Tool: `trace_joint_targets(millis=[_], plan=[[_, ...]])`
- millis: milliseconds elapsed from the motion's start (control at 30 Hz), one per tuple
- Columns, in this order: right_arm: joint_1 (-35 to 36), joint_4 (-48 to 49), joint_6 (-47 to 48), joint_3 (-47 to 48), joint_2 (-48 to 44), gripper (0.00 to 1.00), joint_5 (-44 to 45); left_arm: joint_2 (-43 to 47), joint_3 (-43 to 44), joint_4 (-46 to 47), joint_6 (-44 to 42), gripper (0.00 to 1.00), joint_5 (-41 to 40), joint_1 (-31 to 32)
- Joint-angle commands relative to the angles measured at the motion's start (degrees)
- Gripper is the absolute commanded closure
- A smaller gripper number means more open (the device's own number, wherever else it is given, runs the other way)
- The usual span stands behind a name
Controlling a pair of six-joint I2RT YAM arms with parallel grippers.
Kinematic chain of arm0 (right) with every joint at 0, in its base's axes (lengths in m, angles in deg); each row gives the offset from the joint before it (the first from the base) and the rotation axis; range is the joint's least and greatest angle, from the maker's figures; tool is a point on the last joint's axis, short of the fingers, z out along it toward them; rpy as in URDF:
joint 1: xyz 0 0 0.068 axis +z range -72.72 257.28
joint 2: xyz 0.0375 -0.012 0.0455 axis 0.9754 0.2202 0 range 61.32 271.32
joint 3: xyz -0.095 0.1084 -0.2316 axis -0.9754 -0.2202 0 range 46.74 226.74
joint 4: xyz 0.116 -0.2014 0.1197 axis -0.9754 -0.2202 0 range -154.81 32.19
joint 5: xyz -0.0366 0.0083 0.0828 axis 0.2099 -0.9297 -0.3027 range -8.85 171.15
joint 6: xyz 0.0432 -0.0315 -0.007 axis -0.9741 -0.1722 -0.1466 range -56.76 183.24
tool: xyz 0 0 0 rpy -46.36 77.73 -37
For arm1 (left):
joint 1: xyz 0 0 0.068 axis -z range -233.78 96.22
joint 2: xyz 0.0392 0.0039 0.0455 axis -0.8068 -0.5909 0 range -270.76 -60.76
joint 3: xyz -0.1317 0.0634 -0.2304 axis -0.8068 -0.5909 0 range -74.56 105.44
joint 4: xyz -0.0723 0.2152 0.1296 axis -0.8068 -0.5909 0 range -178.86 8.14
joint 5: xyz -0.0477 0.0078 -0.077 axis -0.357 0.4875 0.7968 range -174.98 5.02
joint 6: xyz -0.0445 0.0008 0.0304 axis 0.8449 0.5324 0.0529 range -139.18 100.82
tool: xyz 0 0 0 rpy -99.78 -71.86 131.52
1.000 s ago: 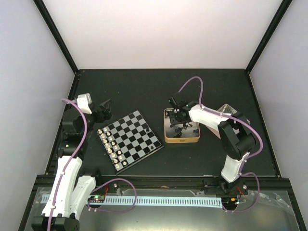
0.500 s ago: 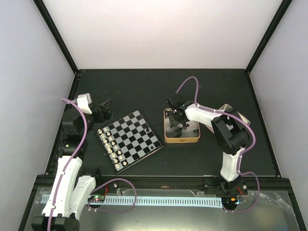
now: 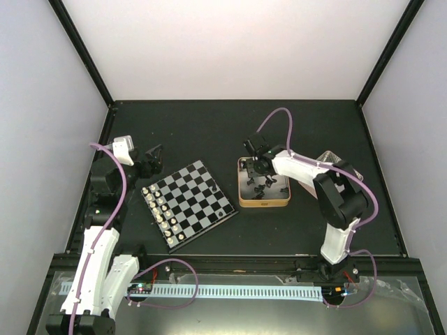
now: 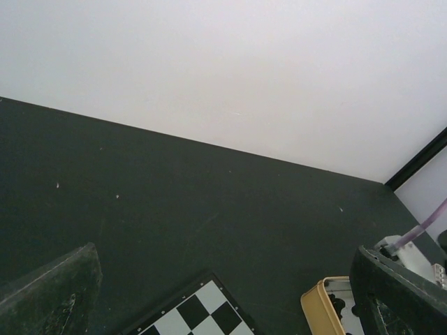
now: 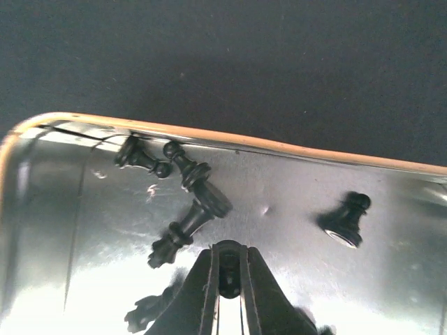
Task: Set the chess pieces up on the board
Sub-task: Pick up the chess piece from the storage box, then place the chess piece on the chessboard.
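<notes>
Right gripper (image 5: 228, 252) is clamped on one black chess piece (image 5: 229, 271) inside the tin (image 5: 209, 140). Left gripper (image 3: 151, 158) is spread wide, empty, near the board (image 3: 190, 202).

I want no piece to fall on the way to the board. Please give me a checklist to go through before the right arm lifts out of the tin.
1. Grip: the right gripper is shut with a black piece between its tips: ok.
2. Neighbours: the nearest lying piece is right against the fingers: not ok.
3. Held piece upright: cannot tell.
4. Tin wall cleared: the gripper is low inside the tin: not ok.
5. Left gripper open and off the board: ok.
</notes>
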Motion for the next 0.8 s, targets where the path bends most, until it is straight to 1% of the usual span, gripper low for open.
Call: trace_joint_targets(millis=[0,200,467,767], plan=[[0.65,-1.08,0.55,-1.10,-6.02,0.98,-2.12,1.02,2.78,0.92,0.43,0.01,1.13,-0.28],[6.64,-3.32,0.65,-0.44,-9.42,0.98,-6.07,1.17,2.55,1.10,0.80,0.01,1.14,-0.34],[18.01,-6.06,0.44,3.26,-7.46,0.98,-6.20,2.17,2.09,0.59,1.16,0.01,1.30,-0.28],[23.48,-6.89,1.66,5.51,-2.99,0.98,-5.88,2.99,1.08,0.57,2.11,0.01,1.86,-0.32]])
